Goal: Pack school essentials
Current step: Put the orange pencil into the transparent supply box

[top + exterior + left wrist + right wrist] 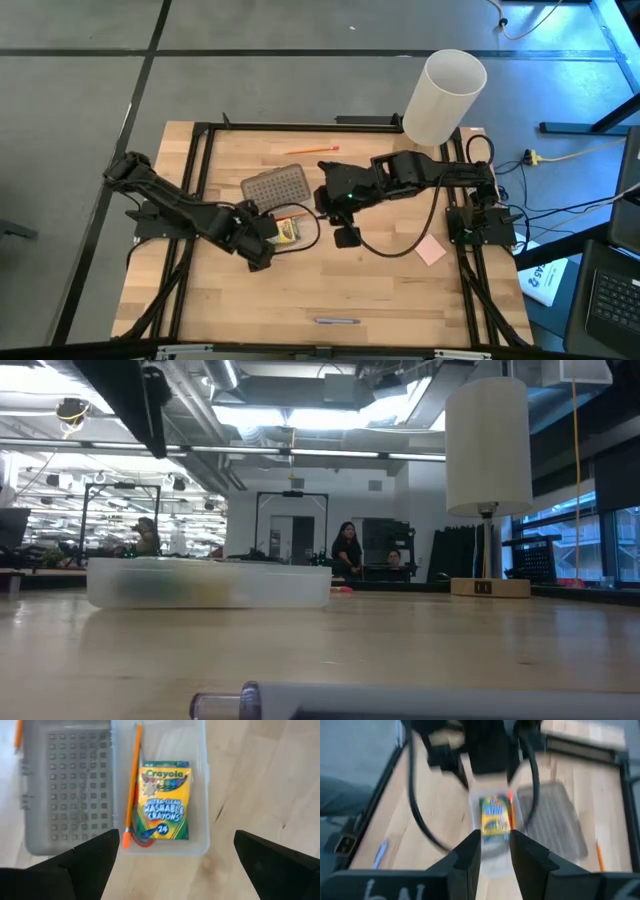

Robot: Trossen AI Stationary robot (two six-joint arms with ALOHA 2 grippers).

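Note:
A clear plastic case (291,229) lies mid-table with its dimpled grey lid (272,186) swung open. Inside it are the green-and-yellow crayon box (164,802) and one orange pencil (132,780). A red curved bit (144,843) peeks from under the box. My left gripper (175,857) hovers open over the case's edge. My right gripper (495,845) is held above the case from the far-right side, its fingers a narrow gap apart with nothing between them. A second orange pencil (313,149), the pink pad (431,251) and the grey pen (337,321) lie flat on the table.
The tall white cylinder (443,97) stands at the far right of the table. A black frame (300,124) runs along the table's edges. Cables (400,245) trail from the right arm over the wood. In the low view the pen (400,700) lies close to the camera.

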